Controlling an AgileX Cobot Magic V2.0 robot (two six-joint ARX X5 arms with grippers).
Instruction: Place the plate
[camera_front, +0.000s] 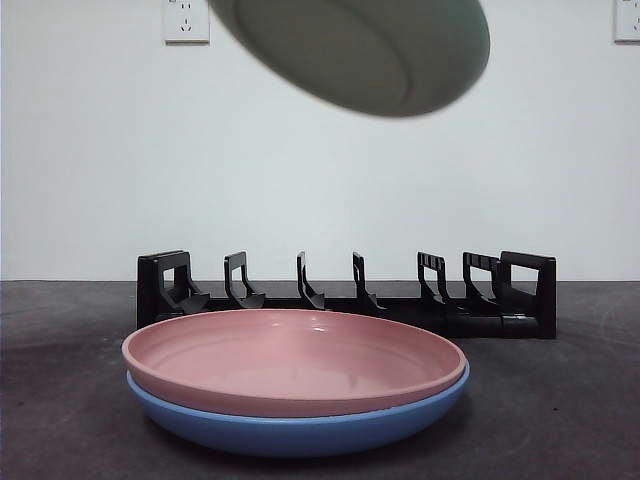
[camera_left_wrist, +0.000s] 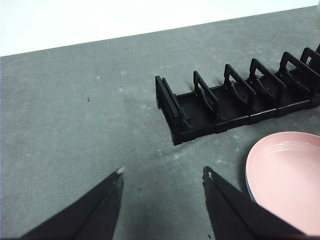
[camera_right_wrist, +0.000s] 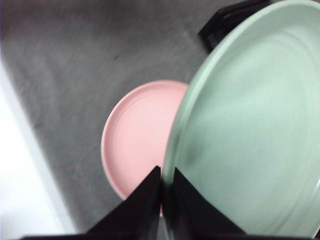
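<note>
Green plate (camera_front: 365, 50) tilted, underside facing camera

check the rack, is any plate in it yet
No, the rack slots are bare; the right gripper holds the green plate in the air.

My right gripper (camera_right_wrist: 167, 175) raised high above surface, jaws pinched nearly together on rim of green plate (camera_right_wrist: 250, 125), plate held tilted in air. My left gripper (camera_left_wrist: 162, 172) hovers high over bare surface (camera_left_wrist: 75, 125), jaws spread wide apart, nothing between them. Neither arm visible in front view.
</note>
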